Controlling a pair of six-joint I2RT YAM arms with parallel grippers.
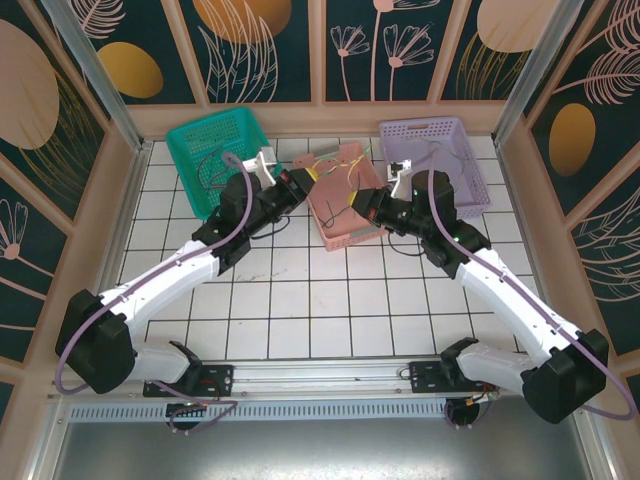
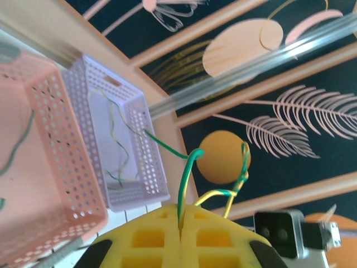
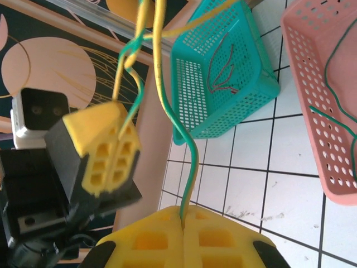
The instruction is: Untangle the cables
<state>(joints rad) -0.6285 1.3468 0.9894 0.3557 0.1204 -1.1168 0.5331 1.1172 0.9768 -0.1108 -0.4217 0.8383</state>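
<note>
Cables (image 3: 193,159): green-yellow strands strung between both grippers, above pink basket (image 1: 342,236). Left gripper (image 2: 181,211): jaws closed, pinching strand. Right gripper (image 3: 183,211): jaws closed, pinching strand. Further wires lying in teal basket (image 3: 245,106), lilac basket (image 2: 153,173), pink basket.

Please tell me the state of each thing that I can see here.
Left end effector: shut on green-yellow cables.
Right end effector: shut on green-yellow cables.
Green-yellow cables: lifted, twisted together.
Teal basket: reddish cable inside.
Lilac basket: thin cable inside.
Pink basket: green cable inside.
</note>
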